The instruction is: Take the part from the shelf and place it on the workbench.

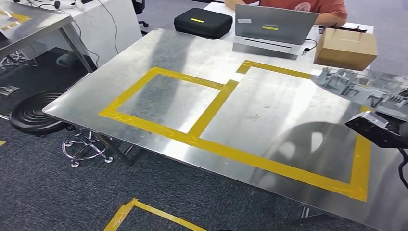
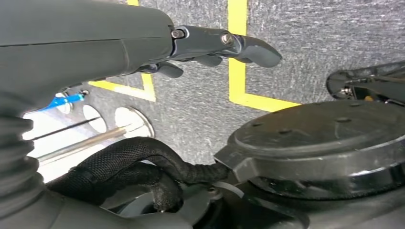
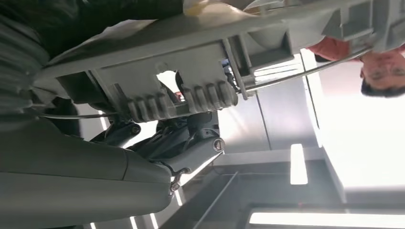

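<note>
Far left of the head view: a black stool [image 1: 32, 114] stands on dark carpet just off the workbench's near-left corner. Nothing task-related is there.

Centre: the workbench [image 1: 144, 57], a bare steel sheet, carries yellow tape [image 1: 219, 101] marking a smaller box on the left and a larger box on the right. Neither box has anything in it. Along the far edge lie a black case [image 1: 203, 22] and a laptop [image 1: 275, 29], with a person [image 1: 308, 7] in an orange shirt seated behind.

Upper right: a cardboard box [image 1: 345, 48] sits at the far right edge of the bench.

Right edge, mid-height: the part [image 1: 358, 83], a grey ribbed moulding, is above the right end of the bench and reaches in over the corner of the larger box. The right hand [image 1: 382, 127] is below and beside it. In the right wrist view the right hand [image 3: 184, 136] has its dark fingers [image 3: 200, 126] curled up against the underside of the part [image 3: 191, 76], so it grips the part. Contact between part and bench cannot be judged.

Left hand [image 2: 210, 45]: in its wrist view it hangs over carpet with the fingers extended and loosely apart, holding nothing.

Assessment: pick-up from the shelf appears complete, and the carry to the bench is nearly so. Outstanding: lowering the part onto the surface, probably within the larger box, and releasing it.
</note>
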You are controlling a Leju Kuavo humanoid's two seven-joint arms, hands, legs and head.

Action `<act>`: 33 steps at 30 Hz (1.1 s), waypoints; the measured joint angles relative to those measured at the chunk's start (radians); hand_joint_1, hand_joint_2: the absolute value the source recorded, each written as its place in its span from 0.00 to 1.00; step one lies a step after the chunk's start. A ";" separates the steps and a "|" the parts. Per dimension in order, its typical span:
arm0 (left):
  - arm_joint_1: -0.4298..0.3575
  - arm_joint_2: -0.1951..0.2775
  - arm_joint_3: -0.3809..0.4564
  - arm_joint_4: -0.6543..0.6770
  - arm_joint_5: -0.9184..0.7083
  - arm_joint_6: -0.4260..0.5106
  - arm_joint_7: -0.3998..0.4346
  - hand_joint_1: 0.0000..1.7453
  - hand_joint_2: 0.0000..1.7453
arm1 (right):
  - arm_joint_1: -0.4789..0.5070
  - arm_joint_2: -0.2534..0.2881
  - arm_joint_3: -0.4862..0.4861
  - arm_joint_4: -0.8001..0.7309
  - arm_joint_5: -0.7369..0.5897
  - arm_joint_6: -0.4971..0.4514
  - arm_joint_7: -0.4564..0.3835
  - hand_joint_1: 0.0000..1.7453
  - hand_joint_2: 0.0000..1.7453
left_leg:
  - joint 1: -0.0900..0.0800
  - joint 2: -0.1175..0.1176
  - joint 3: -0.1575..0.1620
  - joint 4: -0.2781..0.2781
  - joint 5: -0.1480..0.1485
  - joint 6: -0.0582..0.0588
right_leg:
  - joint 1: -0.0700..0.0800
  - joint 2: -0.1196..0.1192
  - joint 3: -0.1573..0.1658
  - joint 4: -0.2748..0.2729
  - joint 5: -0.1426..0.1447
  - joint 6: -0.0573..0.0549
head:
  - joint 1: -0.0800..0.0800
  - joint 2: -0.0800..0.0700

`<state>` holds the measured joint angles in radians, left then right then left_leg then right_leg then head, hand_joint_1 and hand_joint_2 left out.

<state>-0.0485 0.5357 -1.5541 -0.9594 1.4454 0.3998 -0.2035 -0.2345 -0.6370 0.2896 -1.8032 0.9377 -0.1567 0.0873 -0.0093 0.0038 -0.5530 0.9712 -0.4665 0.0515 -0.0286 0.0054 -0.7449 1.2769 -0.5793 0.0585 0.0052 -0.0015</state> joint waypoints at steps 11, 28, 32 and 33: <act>-0.011 -0.020 0.000 0.023 -0.025 -0.038 0.022 0.00 1.00 | -0.147 0.017 0.203 0.084 -0.066 0.120 -0.005 1.00 1.00 | -0.007 0.027 -0.016 0.032 -0.003 0.005 | 0.003 -0.018 0.167 -0.259 0.093 -0.014 | 0.000 0.000; -0.011 -0.046 0.006 0.049 -0.053 -0.042 0.016 0.00 1.00 | -0.301 0.071 0.393 0.274 -0.179 0.182 -0.031 1.00 1.00 | -0.003 0.027 -0.020 0.025 0.006 -0.033 | 0.007 -0.020 0.163 -0.257 0.098 -0.027 | 0.001 0.000; -0.011 -0.048 0.006 0.053 -0.055 -0.042 0.016 0.00 1.00 | -0.313 0.080 0.412 0.295 -0.182 0.185 -0.033 1.00 1.00 | -0.003 0.027 -0.022 0.027 0.006 -0.033 | 0.007 -0.020 0.162 -0.258 0.100 -0.025 | 0.001 0.000; -0.011 -0.049 0.007 0.054 -0.056 -0.043 0.016 0.00 1.00 | -0.318 0.082 0.416 0.301 -0.186 0.189 -0.034 1.00 1.00 | -0.004 0.027 -0.023 0.028 0.006 -0.033 | 0.006 -0.020 0.162 -0.258 0.100 -0.025 | 0.001 0.000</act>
<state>-0.0593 0.4871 -1.5476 -0.9053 1.3892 0.3570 -0.1871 -0.5520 -0.5548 0.7054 -1.5024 0.7516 0.0326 0.0534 -0.0128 0.0308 -0.5760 0.9992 -0.4602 0.0183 -0.0222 -0.0149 -0.5831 1.0193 -0.4791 0.0337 0.0064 -0.0015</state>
